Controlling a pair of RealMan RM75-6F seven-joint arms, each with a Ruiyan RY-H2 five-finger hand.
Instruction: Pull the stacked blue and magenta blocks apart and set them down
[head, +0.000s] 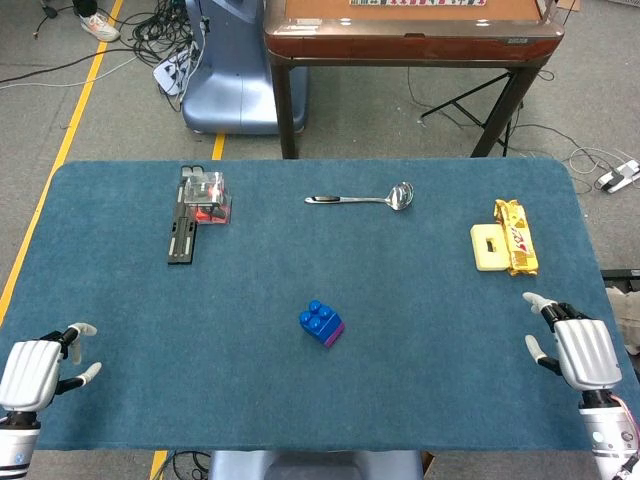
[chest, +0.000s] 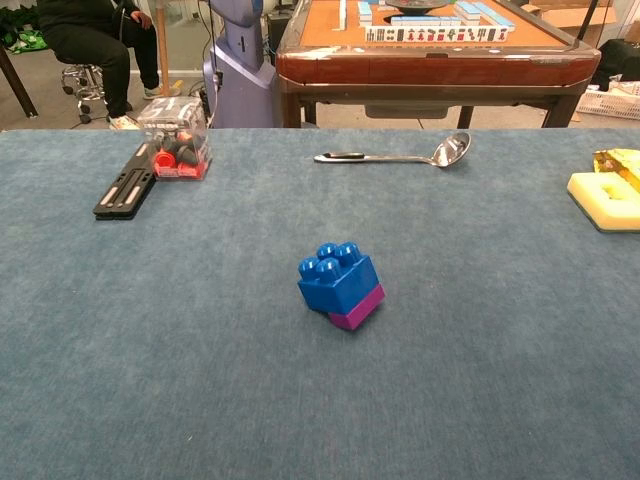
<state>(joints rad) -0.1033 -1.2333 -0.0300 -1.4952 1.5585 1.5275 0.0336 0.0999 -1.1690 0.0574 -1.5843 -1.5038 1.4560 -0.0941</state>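
**Q:** where are your hands sitting rn?

**A:** I've got both raised at the near edge, left hand (head: 38, 372) and right hand (head: 580, 350), fingers spread, holding nothing.

**Q:** blocks?

**A:** Studded blue plastic block (head: 318, 318) is sitting stacked on the magenta plastic block (head: 332, 335), mid-table, well apart from both.

**Occlusions and cut-offs noted**

We find the magenta plastic block (chest: 358, 308) largely covered by the studded blue plastic block (chest: 337, 276) stacked on it; only a lower edge shows. The head view's bottom edge cuts the white left hand (head: 38, 372) and white right hand (head: 577, 350) at the wrist. In the chest view, the pale yellow foam piece (chest: 606, 199) runs off the right edge. We cannot identify the red contents of the clear plastic box (chest: 176, 137).
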